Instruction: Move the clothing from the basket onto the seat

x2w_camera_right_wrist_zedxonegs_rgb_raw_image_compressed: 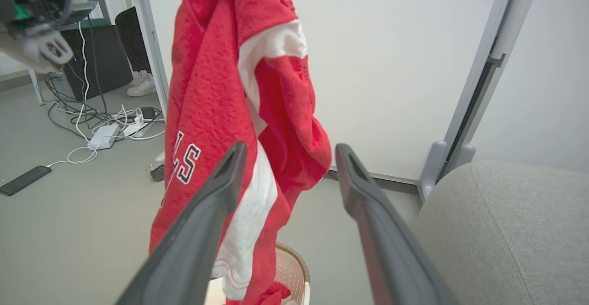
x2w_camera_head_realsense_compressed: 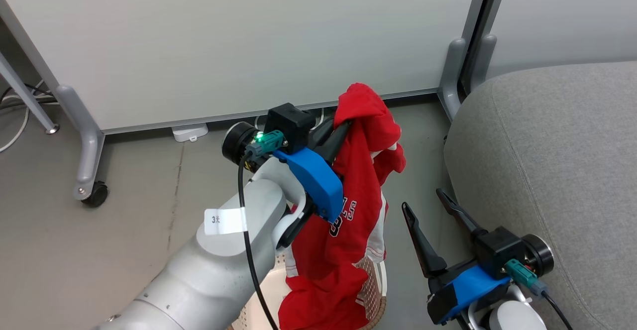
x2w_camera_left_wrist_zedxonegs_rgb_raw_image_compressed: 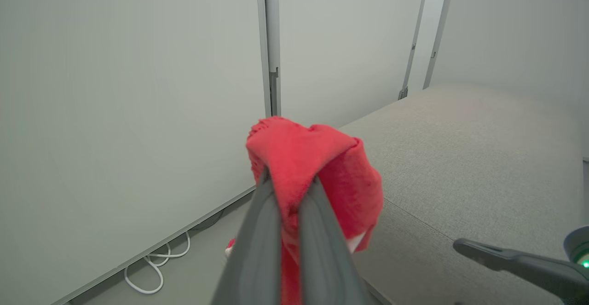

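Left gripper (x2w_camera_left_wrist_zedxonegs_rgb_raw_image_compressed: 290, 180) is pinching the clothing (x2w_camera_head_realsense_compressed: 358, 185) by one bunched corner, right gripper (x2w_camera_head_realsense_compressed: 423, 199) is idling with jaws apart, and the hem is dangling in the basket (x2w_camera_right_wrist_zedxonegs_rgb_raw_image_compressed: 291, 264), probably snagging or slipping loose short of the seat (x2w_camera_head_realsense_compressed: 547, 146).

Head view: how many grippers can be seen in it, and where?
2. The left gripper is in the middle, shut on the red jersey that hangs over the basket. The right gripper is at the lower right, open, beside the grey seat.
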